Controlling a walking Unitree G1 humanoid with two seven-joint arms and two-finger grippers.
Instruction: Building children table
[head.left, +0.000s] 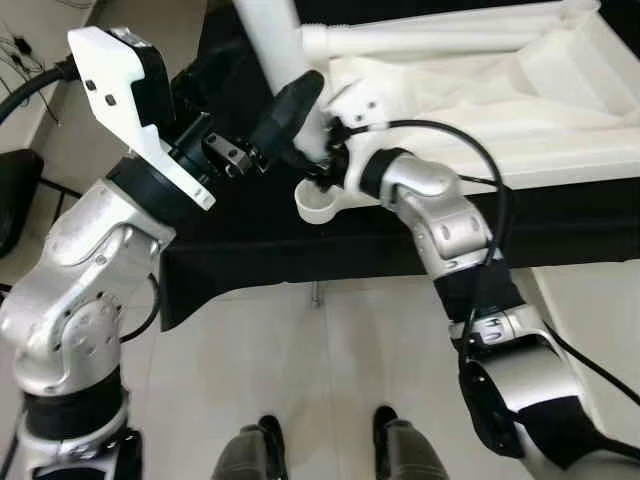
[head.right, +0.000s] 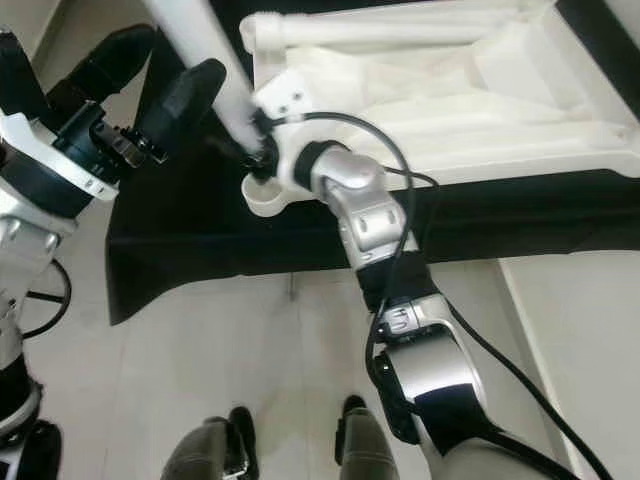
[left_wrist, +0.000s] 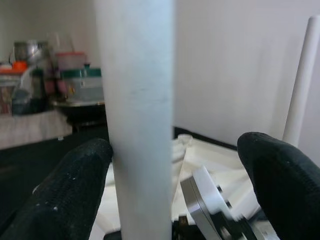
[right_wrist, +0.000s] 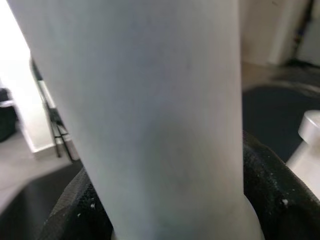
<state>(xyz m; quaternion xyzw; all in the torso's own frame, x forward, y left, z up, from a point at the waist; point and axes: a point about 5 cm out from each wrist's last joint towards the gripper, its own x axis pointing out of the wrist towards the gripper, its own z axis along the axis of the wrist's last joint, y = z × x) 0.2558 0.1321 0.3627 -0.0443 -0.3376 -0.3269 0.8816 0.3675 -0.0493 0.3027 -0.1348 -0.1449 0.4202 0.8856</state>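
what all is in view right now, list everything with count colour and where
table leg: one, white, held upright in the air above the near corner of the tabletop, between both grippers
upturned tabletop: one, white, lying underside up on the black cloth
second leg: one, white, lying along the far edge of the tabletop
round corner socket: one, white, at the tabletop's near corner, below the upright leg
black cloth: one, covering the work surface
floor: pale tiles, below the cloth edge
pots and containers: several, blurred, in the background of the left wrist view
left gripper: black fingers around the leg
right gripper: on the leg's base
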